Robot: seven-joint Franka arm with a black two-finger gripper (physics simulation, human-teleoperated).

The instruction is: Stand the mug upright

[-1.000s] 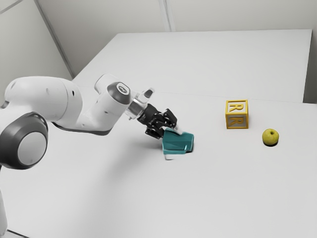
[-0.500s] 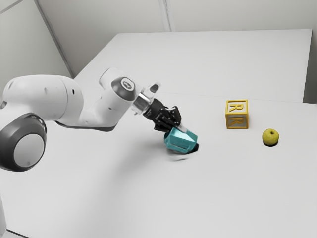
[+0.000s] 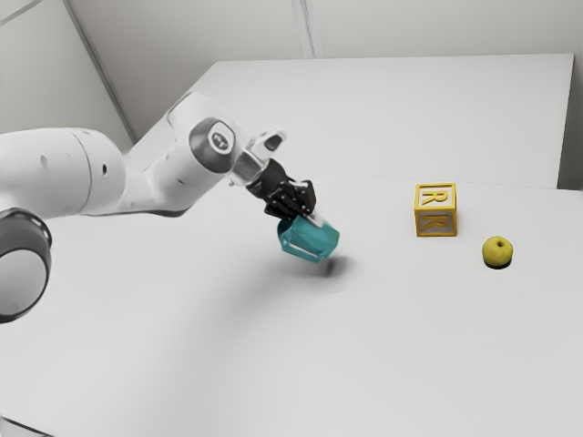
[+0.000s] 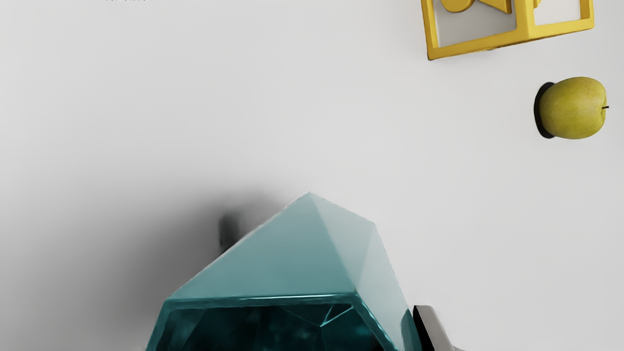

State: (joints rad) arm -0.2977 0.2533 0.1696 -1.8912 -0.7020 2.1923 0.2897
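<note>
In the exterior view my gripper (image 3: pixel 302 213) slopes down toward the table and is shut on the teal mug (image 3: pixel 310 238). The faceted mug hangs tilted above the table, with its shadow on the surface below. In the wrist view one finger (image 4: pixel 431 326) of my gripper presses on the outer wall of the mug (image 4: pixel 273 278); the other finger is hidden. The mug's dark opening faces the camera there, and its pointed outer facets extend away from the hand.
A yellow-framed letter block (image 3: pixel 436 210) stands toward the exterior view's right, with a green-yellow apple (image 3: pixel 497 251) close to it. Both rest on the white table (image 3: pixel 410 346), at some distance from the mug.
My hand has risen and drawn back toward the exterior view's left, carrying the mug. The mug has come up off the table and its tilt has changed. Block and apple have stayed put.
</note>
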